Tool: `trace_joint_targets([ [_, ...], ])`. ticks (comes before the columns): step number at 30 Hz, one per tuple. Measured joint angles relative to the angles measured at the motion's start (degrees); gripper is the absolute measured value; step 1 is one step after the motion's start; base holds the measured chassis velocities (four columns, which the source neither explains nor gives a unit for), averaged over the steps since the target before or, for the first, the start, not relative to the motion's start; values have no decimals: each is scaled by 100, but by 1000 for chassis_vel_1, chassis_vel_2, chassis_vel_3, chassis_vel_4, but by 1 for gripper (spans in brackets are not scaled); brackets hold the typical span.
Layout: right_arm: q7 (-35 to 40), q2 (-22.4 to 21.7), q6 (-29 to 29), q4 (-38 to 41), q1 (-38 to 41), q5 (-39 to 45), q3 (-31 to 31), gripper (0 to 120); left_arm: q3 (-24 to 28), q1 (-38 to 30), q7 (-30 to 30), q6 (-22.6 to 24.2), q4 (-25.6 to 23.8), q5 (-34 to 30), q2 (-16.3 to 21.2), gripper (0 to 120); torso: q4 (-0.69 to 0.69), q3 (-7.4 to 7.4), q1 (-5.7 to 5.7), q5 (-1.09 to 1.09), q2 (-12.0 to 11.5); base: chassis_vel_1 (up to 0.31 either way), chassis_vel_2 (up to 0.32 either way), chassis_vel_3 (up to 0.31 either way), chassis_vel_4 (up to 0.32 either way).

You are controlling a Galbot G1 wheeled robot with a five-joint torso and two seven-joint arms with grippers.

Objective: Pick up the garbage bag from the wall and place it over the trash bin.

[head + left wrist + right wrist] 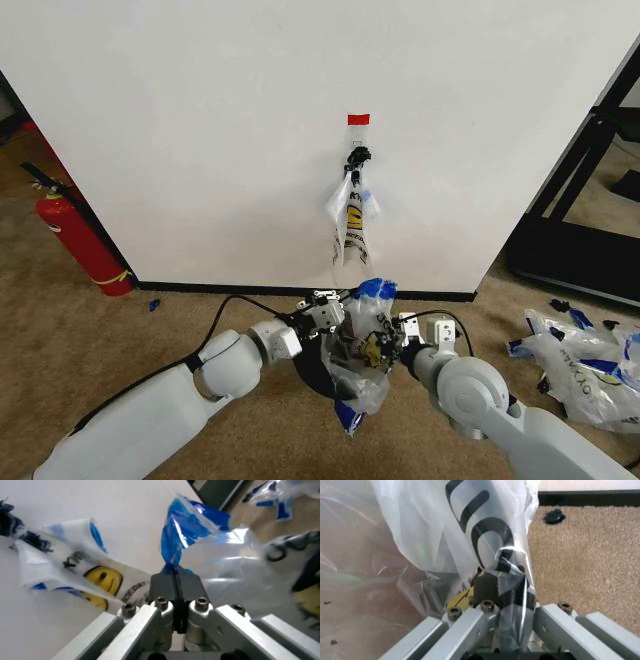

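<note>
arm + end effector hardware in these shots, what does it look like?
Both arms: rounded light-grey shells, thick segments, with black cables looping to the wrists. Left end effector: black flat fingers on bare aluminium links with hex-socket screws. Right end effector: same build, black fingers, silver links.

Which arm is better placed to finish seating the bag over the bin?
Probably neither alone. The left gripper is clamped on the blue tape patch of the garbage bag; the right gripper pinches the opposite rim above the trash bin.
</note>
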Motion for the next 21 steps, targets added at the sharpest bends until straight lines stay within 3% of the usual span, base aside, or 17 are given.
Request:
trace_joint_targets([
  [12,-671,-186,-150,-48,-52,-283,119,0,-74,-303,157,143,212,118,459,0,0,0,0,0,0,0,0,0,0],
  [21,-1302,-247,-88,-140,20,-410,147,0,-744,168,475,78,379,418,713,0,3,0,0,0,0,0,0,0,0],
])
